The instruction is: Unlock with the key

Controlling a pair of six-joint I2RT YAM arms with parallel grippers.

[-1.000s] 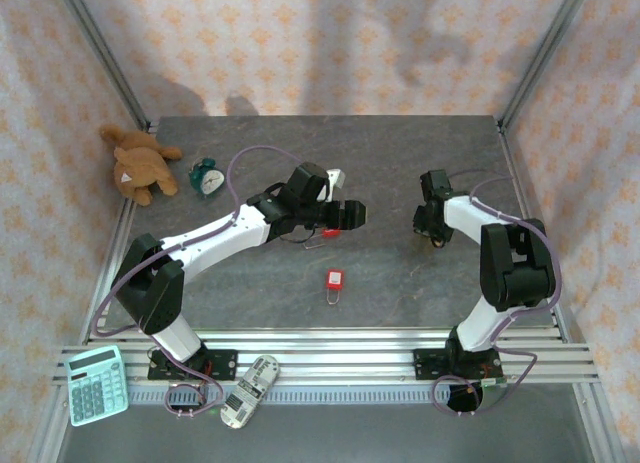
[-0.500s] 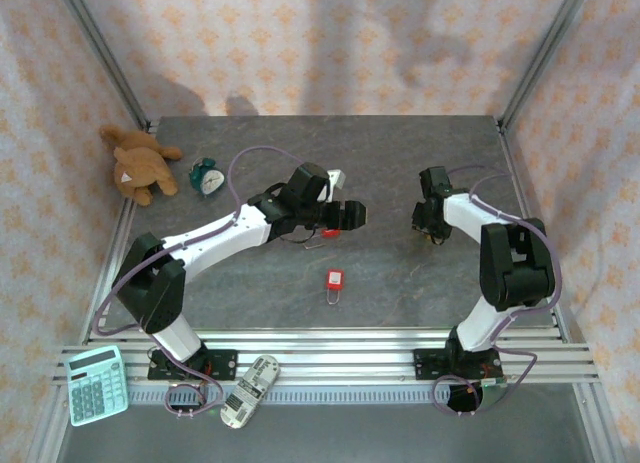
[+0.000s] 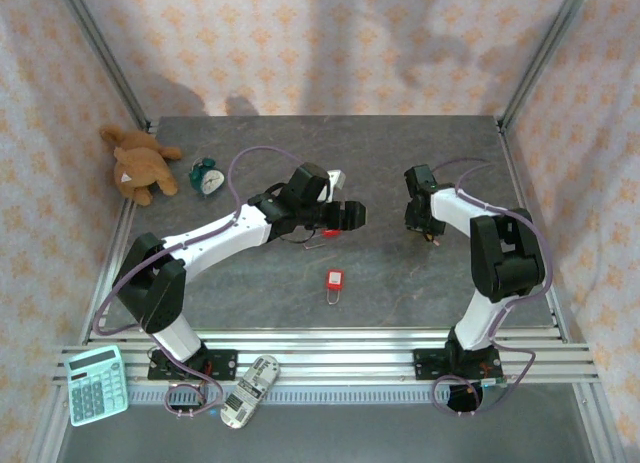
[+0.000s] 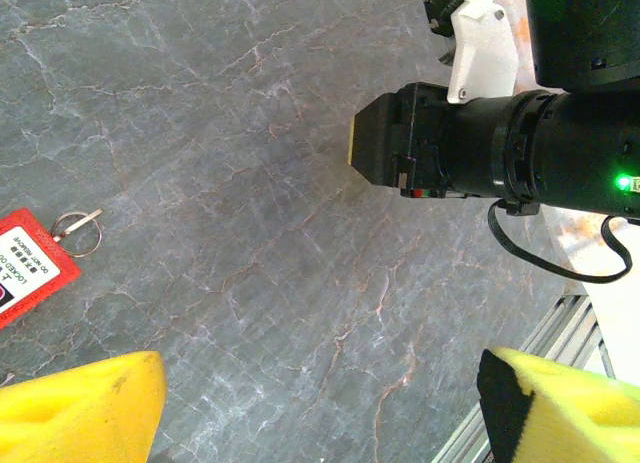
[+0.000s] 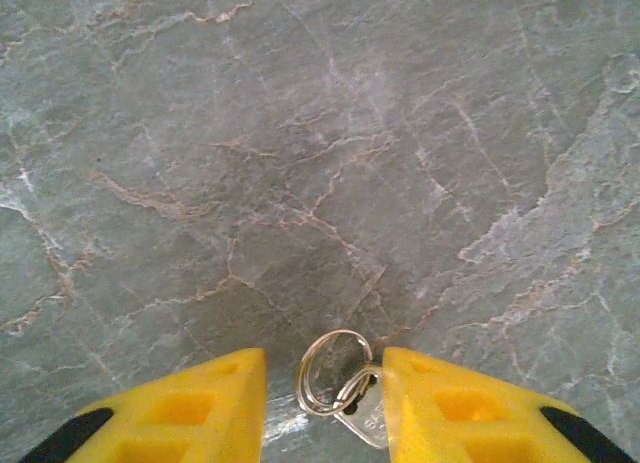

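Although the key (image 5: 365, 418) sits between the right pincer's (image 5: 325, 368) narrowed fingers, I cannot tell whether it is gripped. The left pincer (image 4: 320, 383) gapes empty, and the padlock (image 3: 335, 279) lies mid-desk, not yet unlocked.

Teddy bear (image 3: 140, 168) beside green alarm clock (image 3: 208, 177), calculator (image 3: 95, 385) near remote (image 3: 249, 389)

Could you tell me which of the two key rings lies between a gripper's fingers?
The ring with the key, between the fingers of the right gripper; the other ring is on the red tag.
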